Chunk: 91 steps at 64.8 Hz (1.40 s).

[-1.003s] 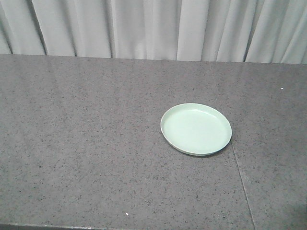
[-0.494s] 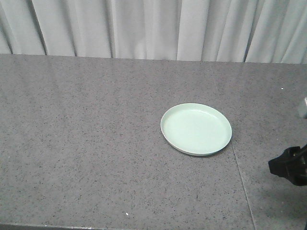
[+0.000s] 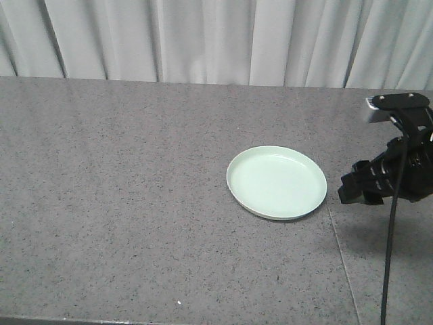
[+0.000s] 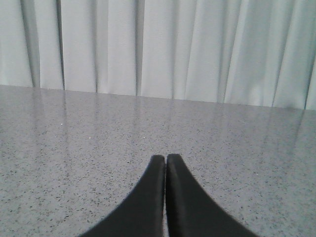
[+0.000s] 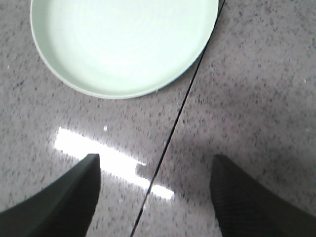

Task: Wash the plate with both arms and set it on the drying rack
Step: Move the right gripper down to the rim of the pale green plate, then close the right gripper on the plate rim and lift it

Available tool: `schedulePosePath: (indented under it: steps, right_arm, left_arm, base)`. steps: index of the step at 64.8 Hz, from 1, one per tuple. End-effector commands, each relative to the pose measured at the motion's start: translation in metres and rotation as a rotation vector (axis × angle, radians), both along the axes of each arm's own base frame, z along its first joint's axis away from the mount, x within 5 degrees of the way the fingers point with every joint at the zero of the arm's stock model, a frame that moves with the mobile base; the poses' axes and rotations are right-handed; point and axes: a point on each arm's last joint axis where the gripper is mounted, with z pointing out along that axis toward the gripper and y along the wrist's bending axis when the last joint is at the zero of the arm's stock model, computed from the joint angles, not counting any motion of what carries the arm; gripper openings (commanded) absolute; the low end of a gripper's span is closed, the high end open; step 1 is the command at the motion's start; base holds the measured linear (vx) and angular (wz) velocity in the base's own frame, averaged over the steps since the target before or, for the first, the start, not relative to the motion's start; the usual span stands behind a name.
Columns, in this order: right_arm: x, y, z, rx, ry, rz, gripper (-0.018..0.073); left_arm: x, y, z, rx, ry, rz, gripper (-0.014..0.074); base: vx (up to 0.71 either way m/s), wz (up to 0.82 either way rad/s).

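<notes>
Right end effector (image 5: 155,162) hangs over the table (image 5: 266,74) with its two black fingers (image 5: 74,197) spread wide apart, and the grey speckled stone shows in the gap between them. Neither finger touches the plate (image 5: 123,44). In the right wrist view the pale mint-green plate lies just beyond the fingertips, towards the left finger's side, with its low rim clear of both. A thin dark seam (image 5: 173,128) in the stone runs past the plate's near edge and down through the gap. A bright streak of glare (image 5: 98,150) lies on the table between the plate and the left finger.

In the front view this end effector (image 3: 352,189) sits just beside the plate's (image 3: 276,181) right rim, apart from it. It points towards the plate, and its shadow falls on the table (image 3: 135,203) below. A small light-grey block (image 3: 373,108) sits on top of the arm behind it, and a black cable (image 3: 390,257) hangs down from it to the bottom edge.

Left end effector (image 4: 165,160) appears only in its own wrist view. Its two black fingers (image 4: 148,197) are pressed together tip to tip, gripping nothing, over bare speckled table. The plate is not in that view.

The plate lies flat and upright on the table, with the seam (image 3: 342,257) leaving from under its right rim. Behind the plate, along the far edge of the table, hangs a pale pleated curtain (image 3: 203,40).
</notes>
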Motion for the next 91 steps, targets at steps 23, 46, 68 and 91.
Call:
schedulePosePath:
  steps: [23, 46, 68, 91]
  right_arm:
    - [0.068, 0.006, 0.002, 0.057, -0.030, -0.038, 0.0428]
    - [0.102, 0.008, -0.023, 0.075, -0.028, -0.067, 0.0428]
    - [0.115, 0.007, -0.042, 0.067, -0.038, -0.089, 0.0400]
    - [0.123, 0.007, -0.059, 0.061, -0.015, -0.093, 0.0396]
  left_arm:
    - [-0.003, 0.000, 0.016, -0.005, -0.112, -0.002, -0.0006]
    - [-0.003, 0.000, 0.016, -0.005, -0.112, -0.002, -0.0006]
    - [-0.003, 0.000, 0.016, -0.005, -0.112, -0.002, -0.0006]
    - [-0.003, 0.000, 0.016, -0.005, -0.112, -0.002, -0.0006]
  base:
    - [0.00, 0.00]
    - [0.00, 0.00]
    - [0.00, 0.00]
    - [0.00, 0.00]
